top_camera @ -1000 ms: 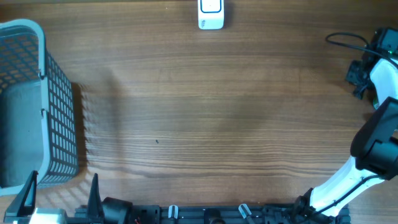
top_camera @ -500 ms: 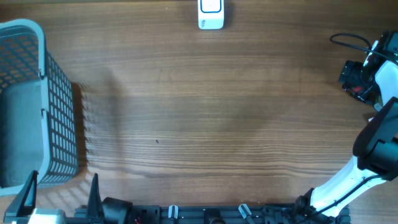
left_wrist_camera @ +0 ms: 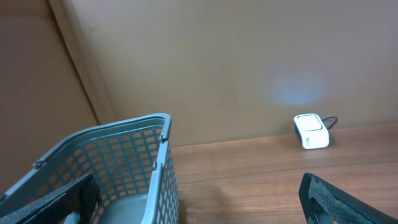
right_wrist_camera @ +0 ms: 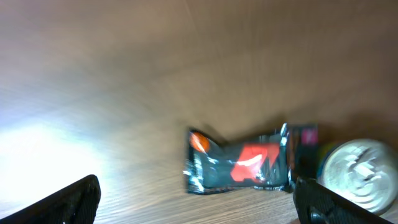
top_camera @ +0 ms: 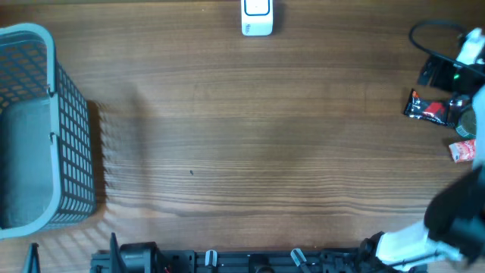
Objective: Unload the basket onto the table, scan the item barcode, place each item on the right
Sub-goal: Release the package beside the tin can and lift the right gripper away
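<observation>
The dark, red-printed snack packet (right_wrist_camera: 242, 165) lies on the worktop (right_wrist_camera: 112, 81) just ahead of the right tool (right_wrist_camera: 199, 208), whose fingers are spread wide and empty.

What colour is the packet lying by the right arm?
The packet is black with red and orange print. It shows best in the right wrist view.
</observation>
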Motion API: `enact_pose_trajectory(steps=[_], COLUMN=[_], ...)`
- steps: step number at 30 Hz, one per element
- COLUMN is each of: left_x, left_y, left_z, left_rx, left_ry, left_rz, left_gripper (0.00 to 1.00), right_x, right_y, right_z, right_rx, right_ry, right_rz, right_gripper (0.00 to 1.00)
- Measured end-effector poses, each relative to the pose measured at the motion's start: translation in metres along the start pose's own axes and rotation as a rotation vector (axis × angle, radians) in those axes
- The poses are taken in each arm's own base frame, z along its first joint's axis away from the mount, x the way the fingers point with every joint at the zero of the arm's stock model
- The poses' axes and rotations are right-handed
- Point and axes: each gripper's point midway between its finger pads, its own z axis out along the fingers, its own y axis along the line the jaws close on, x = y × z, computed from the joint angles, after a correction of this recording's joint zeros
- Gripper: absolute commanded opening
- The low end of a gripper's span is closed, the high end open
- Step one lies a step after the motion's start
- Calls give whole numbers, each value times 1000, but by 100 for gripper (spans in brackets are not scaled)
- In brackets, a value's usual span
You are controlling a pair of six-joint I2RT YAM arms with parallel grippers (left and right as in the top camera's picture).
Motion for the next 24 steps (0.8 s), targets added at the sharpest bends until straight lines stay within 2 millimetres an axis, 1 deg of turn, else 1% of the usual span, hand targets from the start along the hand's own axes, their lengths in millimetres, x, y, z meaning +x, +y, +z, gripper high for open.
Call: enact_pose_trajectory(steps=[2,3,4,5,6,7,8,9,10,11,12,13,14,16,17,18,19,20,24], left_x=[-3,-4,-5,-7,-8,-8,-8,-8,-7,-5,-4,-2,-1,2,2,3,4,4,4], left_y=[-6,-8,-11,-12,-14,-15,-16,-17,-17,-17,-17,-16,-16,-14,-13,-12,-11,-10,-9], left_z=[-2,-4,-5,-6,-8,-10,-11,-12,-13,-13,-13,-13,-13,-13,-13,-13,-13,-13,-13], left_rx=[10,19,32,40,54,63,74,89,102,116,128,133,142,151,152,152,149,148,139], left_ry=[-5,-9,-15,-20,-24,-24,-26,-25,-25,-21,-17,-12,-8,-2,0,3,6,6,8], left_rz=[8,8,9,11,12,13,14,14,13,12,11,11,11,13,13,13,13,14,15], left_gripper=[100,100,100,100,100,100,100,100,100,100,100,100,100,100,100,100,100,100,100], right_x=[-17,-25,-30,-32,-33,-32,-31,-25,-19,-11,-4,7,18,42,52,71,83,101,158], right_y=[14,23,32,40,56,71,82,97,107,121,129,139,145,147,146,139,134,126,102], right_z=[-41,-65,-88,-105,-133,-156,-174,-196,-212,-235,-251,-275,-296,-330,-344,-363,-372,-381,-412], right_rx=[-42,-66,-87,-104,-135,-164,-183,-211,-230,-255,-277,-303,-324,-345,-350,-346,-340,-332,-316], right_ry=[-95,-150,-196,-228,-277,-318,-353,-384,-406,-441,-466,-508,-542,-605,-637,-685,-710,-741,-879], right_rz=[-18,-31,-46,-60,-90,-119,-142,-174,-197,-231,-254,-284,-307,-332,-336,-329,-319,-308,-251], right_gripper=[100,100,100,100,100,100,100,100,100,100,100,100,100,100,100,100,100,100,100])
